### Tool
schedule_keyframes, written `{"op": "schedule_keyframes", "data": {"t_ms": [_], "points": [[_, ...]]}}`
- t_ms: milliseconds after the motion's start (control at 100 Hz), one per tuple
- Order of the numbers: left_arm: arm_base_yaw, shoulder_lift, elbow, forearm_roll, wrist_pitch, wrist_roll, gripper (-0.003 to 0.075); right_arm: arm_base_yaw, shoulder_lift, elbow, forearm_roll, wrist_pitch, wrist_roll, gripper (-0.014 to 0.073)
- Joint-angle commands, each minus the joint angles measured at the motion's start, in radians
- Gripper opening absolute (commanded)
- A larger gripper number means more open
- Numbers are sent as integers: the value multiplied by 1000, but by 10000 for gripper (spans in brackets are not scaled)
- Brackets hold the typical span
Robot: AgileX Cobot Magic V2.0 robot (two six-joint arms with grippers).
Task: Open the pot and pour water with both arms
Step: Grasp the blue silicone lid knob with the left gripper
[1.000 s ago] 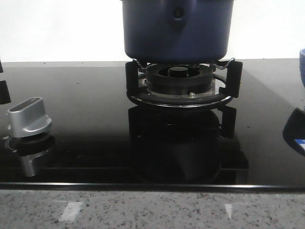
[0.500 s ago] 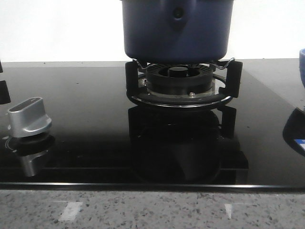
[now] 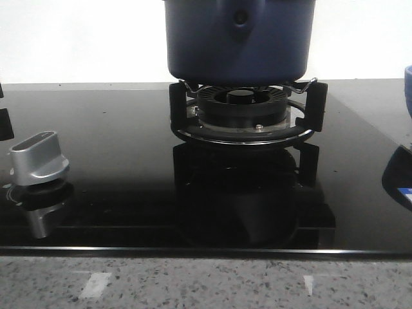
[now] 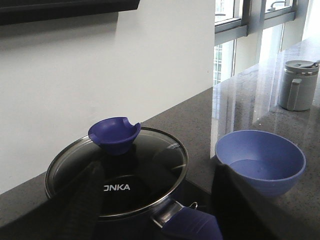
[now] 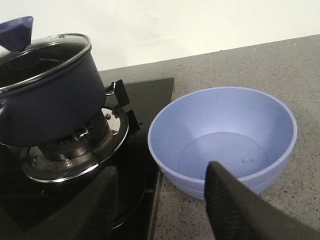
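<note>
You have the pot (image 3: 239,40) seated on the burner grate (image 3: 247,113) at the back centre of the black glass hob (image 3: 122,167), its glass lid (image 4: 120,172) on. The hob's front edge meets speckled counter (image 3: 206,283); a silver knob (image 3: 38,158) stands near the left edge. The light blue bowl (image 5: 222,140) sits on the counter just beside the hob's right edge. The left gripper (image 4: 152,200) hangs above the lid, fingers spread, touching nothing. The right gripper (image 5: 160,205) hangs spread over the bowl's near rim, holding nothing.
</note>
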Motion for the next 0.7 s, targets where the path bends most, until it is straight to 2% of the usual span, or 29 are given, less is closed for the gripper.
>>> {"op": "schedule_keyframes", "data": {"t_ms": [0, 170, 320, 500, 690], "points": [[-4, -8, -27, -1, 78, 15, 409, 2, 26, -35, 3, -81, -12, 356], [88, 39, -27, 15, 317, 15, 409, 2, 26, -35, 3, -81, -12, 356], [243, 112, -41, -61, 525, 20, 409, 2, 26, -35, 3, -81, -12, 356], [378, 192, -99, -115, 657, 40, 409, 4, 26, -35, 3, -81, -12, 356], [391, 268, -157, -111, 708, 46, 409, 4, 26, -35, -72, -149, -12, 356]]}}
